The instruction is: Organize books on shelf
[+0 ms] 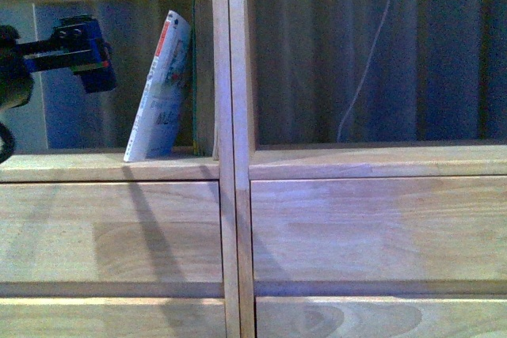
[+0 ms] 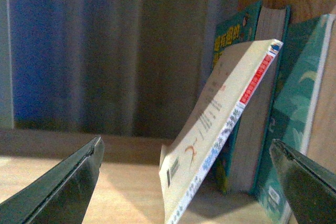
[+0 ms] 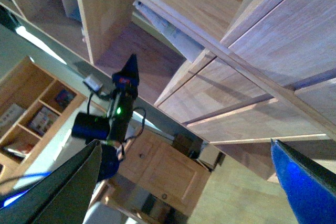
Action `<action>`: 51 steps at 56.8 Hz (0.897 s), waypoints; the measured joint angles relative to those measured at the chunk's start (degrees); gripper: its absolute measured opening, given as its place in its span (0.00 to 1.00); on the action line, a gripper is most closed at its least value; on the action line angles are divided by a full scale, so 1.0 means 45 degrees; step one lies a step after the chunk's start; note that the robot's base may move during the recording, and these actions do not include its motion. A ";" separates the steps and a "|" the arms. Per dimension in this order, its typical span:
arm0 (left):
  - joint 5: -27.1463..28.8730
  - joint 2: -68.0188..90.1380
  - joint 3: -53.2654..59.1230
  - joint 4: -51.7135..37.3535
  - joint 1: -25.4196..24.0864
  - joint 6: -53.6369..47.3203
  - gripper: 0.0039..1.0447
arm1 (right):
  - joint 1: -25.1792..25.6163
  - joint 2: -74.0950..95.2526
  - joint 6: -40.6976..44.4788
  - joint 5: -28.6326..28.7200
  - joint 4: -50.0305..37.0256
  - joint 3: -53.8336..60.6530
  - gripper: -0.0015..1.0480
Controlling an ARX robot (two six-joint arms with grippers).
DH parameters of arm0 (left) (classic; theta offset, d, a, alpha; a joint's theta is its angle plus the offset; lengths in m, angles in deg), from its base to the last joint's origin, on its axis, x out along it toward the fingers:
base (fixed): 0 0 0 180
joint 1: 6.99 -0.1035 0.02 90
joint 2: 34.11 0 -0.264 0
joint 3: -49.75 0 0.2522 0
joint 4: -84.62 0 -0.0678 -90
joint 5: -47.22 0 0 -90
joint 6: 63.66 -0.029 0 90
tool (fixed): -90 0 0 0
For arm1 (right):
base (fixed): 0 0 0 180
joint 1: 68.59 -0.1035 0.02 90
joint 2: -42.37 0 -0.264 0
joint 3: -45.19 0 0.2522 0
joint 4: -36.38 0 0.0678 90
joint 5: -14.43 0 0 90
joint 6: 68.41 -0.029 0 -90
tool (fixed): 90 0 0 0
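A thin white paperback with a red-marked spine leans tilted in the left cubby of the light wood shelf, its top resting toward the upright books by the central divider. In the left wrist view the white book leans against teal-edged books standing upright. My left gripper hangs open to the left of the white book, apart from it; in its own view it frames the book with wide jaws. My right gripper is open and empty, below the shelf, out of the front view.
Plain drawer fronts run below the cubbies. The right cubby holds no books; a white cable hangs behind it. The right wrist view shows the left arm, a floor and other wooden cabinets.
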 joint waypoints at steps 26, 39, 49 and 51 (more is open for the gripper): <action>0.0024 -0.9598 0.6042 0.4770 0.0597 -0.0335 0.93 | -0.1161 -0.7679 1.2444 -0.4512 1.1244 0.0301 0.93; 0.0024 -1.2648 0.7155 0.6392 0.0792 0.0117 0.93 | -0.2220 -0.8427 1.6160 -0.7990 1.4022 -0.0155 0.83; 0.2618 -1.3255 0.6844 1.1098 0.0991 -0.0529 0.71 | -0.3473 -0.9345 1.7762 -1.1774 1.6325 0.0369 0.56; 0.2628 -1.3503 0.7247 1.1293 0.0826 -0.0597 0.64 | -0.3701 -0.9520 1.7894 -1.2201 1.6334 0.0563 0.50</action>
